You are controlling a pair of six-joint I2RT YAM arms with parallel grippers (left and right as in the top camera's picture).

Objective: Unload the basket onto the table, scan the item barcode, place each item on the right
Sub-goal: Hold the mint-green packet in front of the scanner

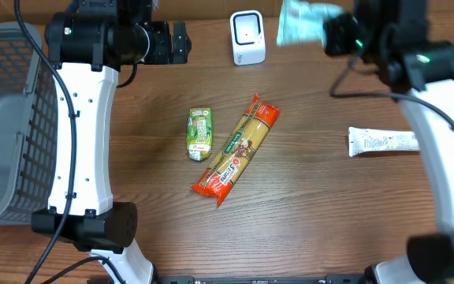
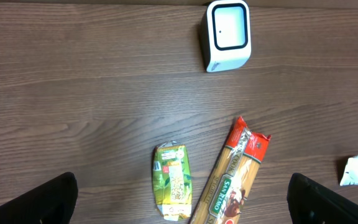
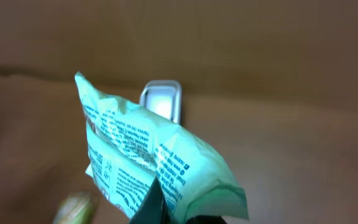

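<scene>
right gripper [image 1: 331, 33] clamped on green packet [image 1: 302, 21], held above desk's far edge beside scanner [image 1: 247, 37]. we turn barcode face toward scanner window, hold steady. left gripper [image 1: 178, 41] jaws apart.

Right gripper [image 1: 329, 31] is clamped on a pale mint-green plastic packet [image 1: 302, 21], just right of the white boxy scanner [image 1: 247, 37]. On the dark wood table [image 1: 314, 221]: small green carton [image 1: 199, 133] beside a long orange spaghetti pack [image 1: 236, 150], white tube [image 1: 383, 141] well to the right. Grey mesh basket [image 1: 6, 118] at far left.
</scene>
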